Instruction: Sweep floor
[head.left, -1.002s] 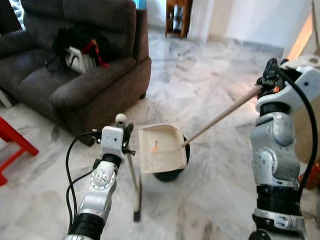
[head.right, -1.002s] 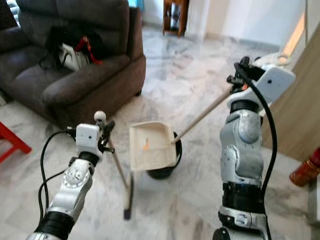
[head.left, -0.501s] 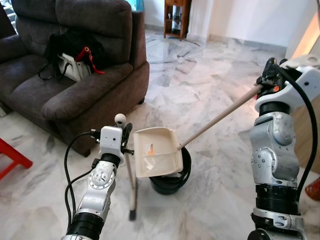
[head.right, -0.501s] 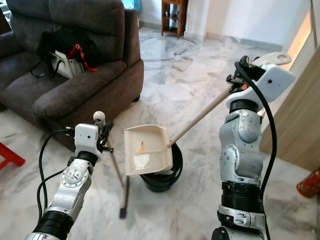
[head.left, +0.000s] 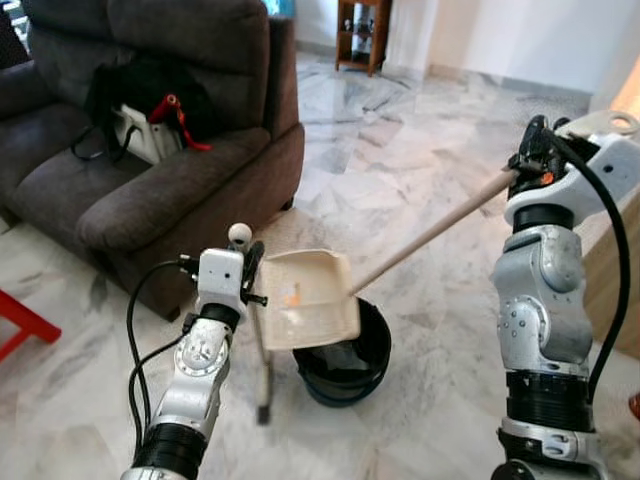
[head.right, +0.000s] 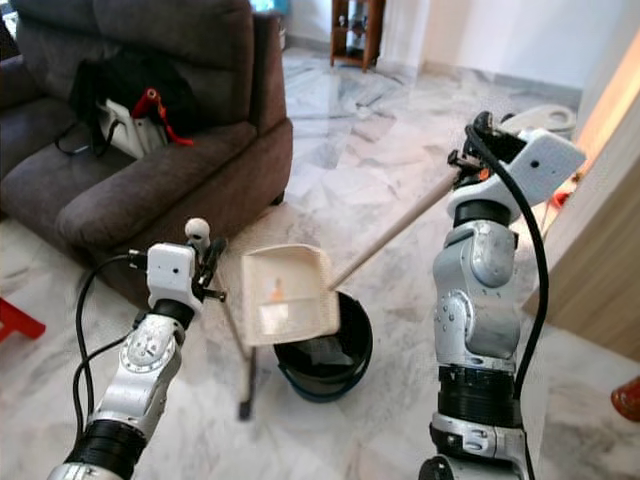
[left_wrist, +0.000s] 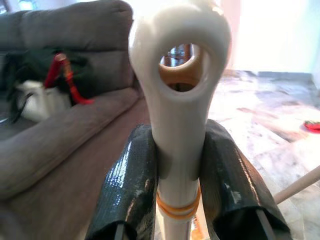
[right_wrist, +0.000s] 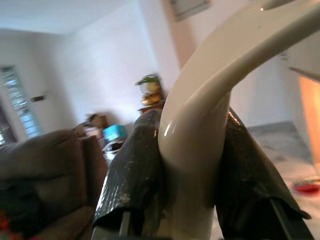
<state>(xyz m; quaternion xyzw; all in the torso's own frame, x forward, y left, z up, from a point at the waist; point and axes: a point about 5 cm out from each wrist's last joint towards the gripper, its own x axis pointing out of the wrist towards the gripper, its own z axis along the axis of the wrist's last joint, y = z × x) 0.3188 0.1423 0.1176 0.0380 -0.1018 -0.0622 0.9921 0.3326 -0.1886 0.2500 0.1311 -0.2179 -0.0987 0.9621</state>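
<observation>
The sweeping itself looks finished, and the job appears to be at its emptying step. The right pincer (head.left: 527, 165) is pinched on the pale grip at the top of the long dustpan handle (head.left: 430, 232), as the right wrist view shows with both black fingers (right_wrist: 132, 170) pressed against it. The dustpan (head.left: 305, 297) hangs tilted above the far left rim of the black bin (head.left: 345, 362), which stands on the marble floor (head.left: 420, 170) not far from the front corner of the sofa (head.left: 170, 190). A small orange scrap (head.left: 291, 294) and some pale debris lie inside the pan (so the load has not yet dropped into the bin). The left pincer (head.left: 251, 268) is closed around the broom (head.left: 262, 345) just below its looped white end, clear in the left wrist view, where the fingers (left_wrist: 131, 185) grip both sides of the shaft; the broom stands nearly upright with its foot on the floor beside the bin. What seems left: tip the pan further until the scrap slides out, then put both tools away. No litter is visible on the floor nearby.
</observation>
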